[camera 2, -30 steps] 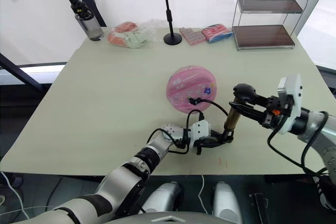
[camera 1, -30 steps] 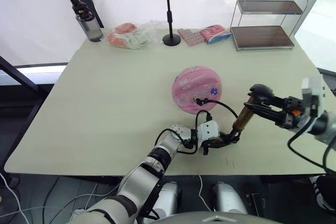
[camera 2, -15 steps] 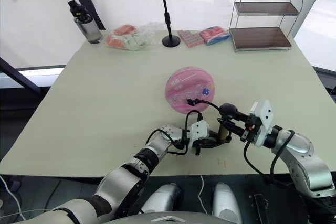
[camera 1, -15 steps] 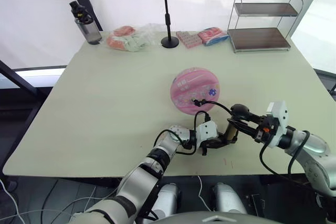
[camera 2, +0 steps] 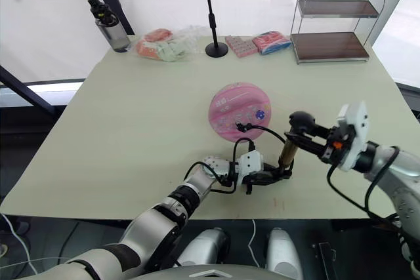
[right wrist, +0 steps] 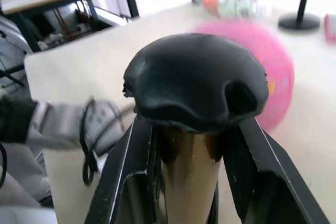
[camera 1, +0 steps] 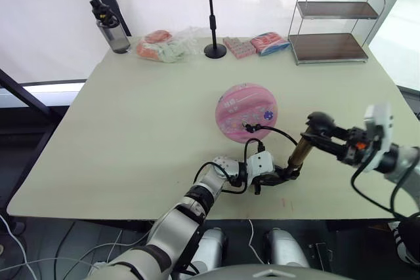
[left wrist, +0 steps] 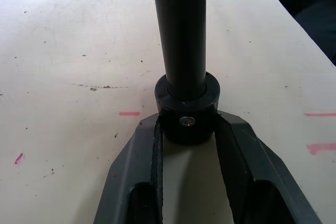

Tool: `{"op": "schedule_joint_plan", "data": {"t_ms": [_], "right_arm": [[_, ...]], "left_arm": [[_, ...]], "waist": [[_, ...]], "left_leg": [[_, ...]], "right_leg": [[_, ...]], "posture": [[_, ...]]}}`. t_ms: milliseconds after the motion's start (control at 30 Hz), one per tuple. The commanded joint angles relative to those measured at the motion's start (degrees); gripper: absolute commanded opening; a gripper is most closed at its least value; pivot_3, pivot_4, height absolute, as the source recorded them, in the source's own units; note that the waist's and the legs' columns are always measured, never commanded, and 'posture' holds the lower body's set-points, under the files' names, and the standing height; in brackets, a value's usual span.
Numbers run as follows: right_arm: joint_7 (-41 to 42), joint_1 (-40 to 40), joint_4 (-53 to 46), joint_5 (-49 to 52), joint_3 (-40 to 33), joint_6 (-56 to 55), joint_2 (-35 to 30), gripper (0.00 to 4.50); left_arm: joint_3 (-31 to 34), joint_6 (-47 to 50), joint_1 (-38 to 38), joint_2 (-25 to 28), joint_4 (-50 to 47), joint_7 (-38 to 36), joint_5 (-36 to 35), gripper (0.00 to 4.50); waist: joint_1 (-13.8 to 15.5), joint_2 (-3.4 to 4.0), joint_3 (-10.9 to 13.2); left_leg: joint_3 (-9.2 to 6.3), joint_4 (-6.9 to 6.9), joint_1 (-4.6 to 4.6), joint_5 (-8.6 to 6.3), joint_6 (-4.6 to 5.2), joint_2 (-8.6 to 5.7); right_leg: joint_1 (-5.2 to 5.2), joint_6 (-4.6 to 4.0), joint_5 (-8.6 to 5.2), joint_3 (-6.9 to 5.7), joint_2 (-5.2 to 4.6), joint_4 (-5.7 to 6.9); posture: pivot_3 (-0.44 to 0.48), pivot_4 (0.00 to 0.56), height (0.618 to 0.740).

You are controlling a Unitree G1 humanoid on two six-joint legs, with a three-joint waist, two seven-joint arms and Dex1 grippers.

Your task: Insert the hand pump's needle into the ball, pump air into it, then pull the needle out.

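My left claw [camera 1: 283, 175] clamps the hand pump [camera 1: 299, 154] base | right claw [camera 1: 326, 139] grips its knob | ball [camera 1: 246, 111] just beyond, hose [camera 1: 272, 130] plugged in | wire shelf [camera 1: 335, 24] empty | prints unreadable

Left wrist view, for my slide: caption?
Left gripper clamps the hand pump by its black base on the table.

The needle at the end of the black hose [camera 1: 272, 130], where it meets the ball [camera 1: 246, 111], is too small to make out. In the right wrist view the ball [right wrist: 273, 66] is blurred, its prints unreadable, and the hand pump [right wrist: 190, 177] is cut off below its knob.
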Motion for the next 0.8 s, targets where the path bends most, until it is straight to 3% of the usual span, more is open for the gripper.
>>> {"op": "schedule_joint_plan", "data": {"t_ms": [33, 267, 533, 800], "right_arm": [[-1.1, -3.4, -2.3, 6.7, -7.7, 2.0, -2.9, 1.08], [-3.8, -9.9, -0.7, 15.2, -13.3, 6.9, -8.1, 1.08], [-5.5, -13.3, 0.7, 19.9, -14.6, 11.4, -12.0, 1.08], [-3.2, -6.1, -1.2, 12.2, -9.9, 9.1, -9.8, 1.08]], "left_arm": [[-1.5, 1.7, 2.6, 1.2, 3.6, -0.7, 2.2, 1.09], [-1.5, 1.7, 2.5, 1.2, 3.7, -0.7, 2.2, 1.09], [-1.6, 1.7, 2.6, 1.4, 3.6, -0.8, 2.3, 1.09], [-1.5, 1.7, 2.6, 1.4, 3.6, -0.7, 2.2, 1.09]], "waist": [[0.0, -0.01, 0.0], [0.0, -0.08, 0.1], [0.1, -0.04, 0.2], [0.1, -0.07, 0.3]], "left_leg": [[0.01, 0.00, -0.01, 0.00, 0.00, 0.00], [0.03, 0.02, -0.02, 0.00, 0.00, 0.00], [0.04, 0.03, -0.11, 0.00, 0.01, -0.02], [0.02, 0.04, -0.11, 0.00, 0.01, -0.02]], "right_leg": [[-0.01, 0.00, 0.00, 0.01, -0.01, 0.00], [-0.01, 0.00, 0.00, 0.01, -0.02, 0.00], [-0.07, -0.01, 0.01, 0.01, -0.08, 0.00], [-0.06, 0.00, 0.01, -0.03, -0.08, 0.00]], "posture": [[0.000, 0.150, 0.740], [0.000, 0.150, 0.740], [0.000, 0.150, 0.740], [0.000, 0.150, 0.740]]}}
